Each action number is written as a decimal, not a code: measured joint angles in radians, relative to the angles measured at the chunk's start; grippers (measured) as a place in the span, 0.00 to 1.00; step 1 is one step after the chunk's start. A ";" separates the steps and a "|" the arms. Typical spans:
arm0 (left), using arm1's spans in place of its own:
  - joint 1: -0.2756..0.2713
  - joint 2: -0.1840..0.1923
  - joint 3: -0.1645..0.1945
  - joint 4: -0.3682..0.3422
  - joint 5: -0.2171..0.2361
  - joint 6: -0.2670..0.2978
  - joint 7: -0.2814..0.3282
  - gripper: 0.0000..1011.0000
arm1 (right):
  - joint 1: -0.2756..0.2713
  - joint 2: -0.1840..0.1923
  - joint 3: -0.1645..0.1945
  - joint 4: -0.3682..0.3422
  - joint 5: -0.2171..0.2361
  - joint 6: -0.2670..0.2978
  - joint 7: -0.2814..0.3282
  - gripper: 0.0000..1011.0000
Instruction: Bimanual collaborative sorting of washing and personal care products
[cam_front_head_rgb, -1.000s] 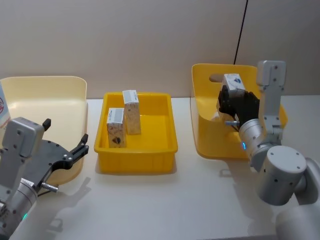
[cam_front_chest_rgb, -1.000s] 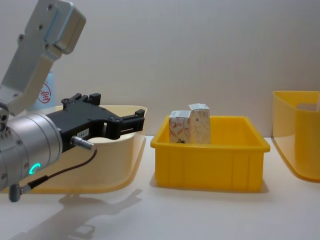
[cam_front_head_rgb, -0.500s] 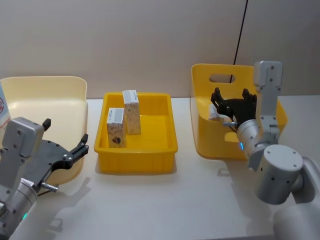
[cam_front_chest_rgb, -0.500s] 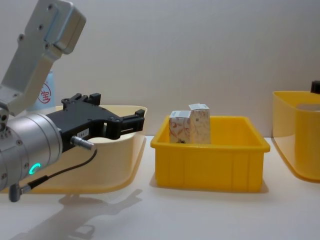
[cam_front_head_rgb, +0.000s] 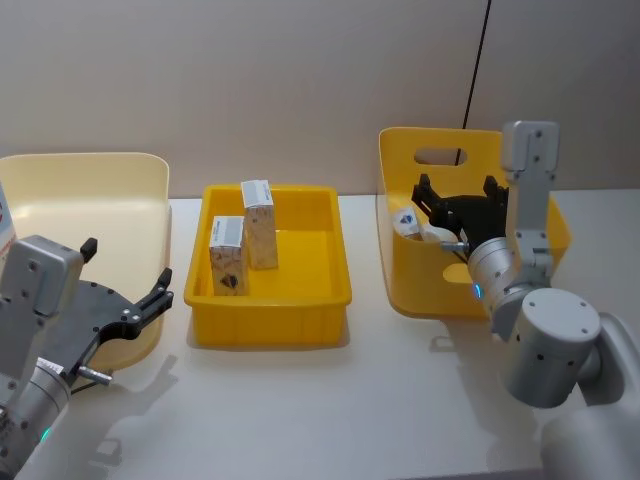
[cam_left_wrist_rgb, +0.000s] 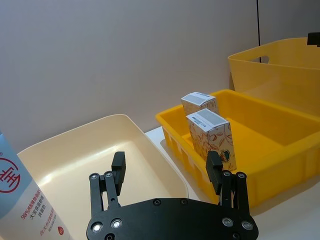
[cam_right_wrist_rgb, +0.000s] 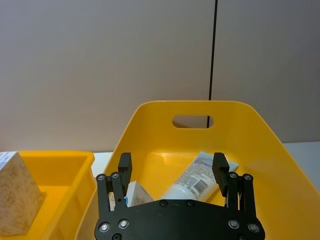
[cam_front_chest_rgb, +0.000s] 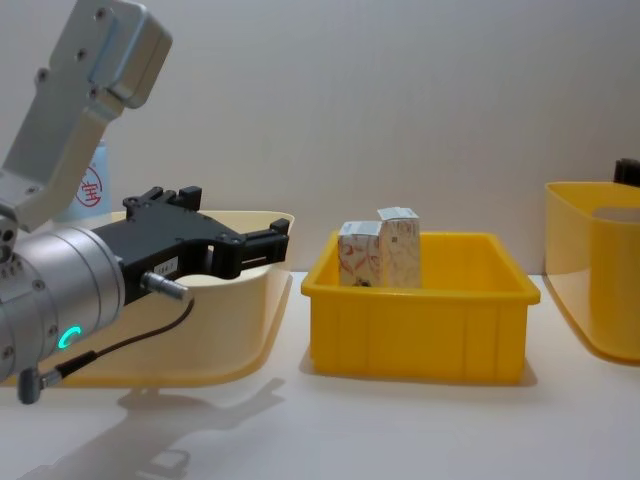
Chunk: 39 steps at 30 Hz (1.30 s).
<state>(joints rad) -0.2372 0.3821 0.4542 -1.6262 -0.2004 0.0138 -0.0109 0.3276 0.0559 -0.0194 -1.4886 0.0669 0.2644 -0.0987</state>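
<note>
Inside the deep yellow handled bin (cam_front_head_rgb: 405, 275), a small carton (cam_right_wrist_rgb: 136, 194) and a white tube (cam_right_wrist_rgb: 194, 181) lie below the right gripper (cam_right_wrist_rgb: 172, 167), whose jaws stand wide open, holding nothing, above the bin's rim. Two marbled cartons (cam_front_head_rgb: 243, 237) stand upright, touching, at the left end of the shallow yellow tray (cam_front_head_rgb: 300, 305). The left gripper (cam_left_wrist_rgb: 166, 172) hangs open and empty beside the cream bin (cam_front_head_rgb: 140, 180), near the light-blue tube (cam_left_wrist_rgb: 22, 200).

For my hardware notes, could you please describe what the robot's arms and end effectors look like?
Both arms are silver-grey, with rounded joint housings and boxy upper links. Each shows a small cyan light. The left end effector and right end effector are matte black, two-fingered and bolted; thin black cables run along the wrists.
</note>
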 joint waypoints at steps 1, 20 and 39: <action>0.000 0.000 0.000 0.000 0.000 0.000 0.000 0.99 | -0.002 0.000 0.000 -0.001 0.000 -0.012 0.005 0.99; 0.000 0.000 0.000 0.000 0.000 0.000 0.000 0.99 | -0.043 0.020 -0.004 -0.038 0.046 -0.227 0.140 0.99; 0.000 0.000 0.000 0.000 0.000 0.000 0.000 0.99 | -0.123 0.088 -0.058 -0.105 0.099 -0.251 0.164 0.99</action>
<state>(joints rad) -0.2372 0.3822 0.4542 -1.6262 -0.2004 0.0138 -0.0109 0.2044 0.1440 -0.0771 -1.5939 0.1656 0.0131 0.0654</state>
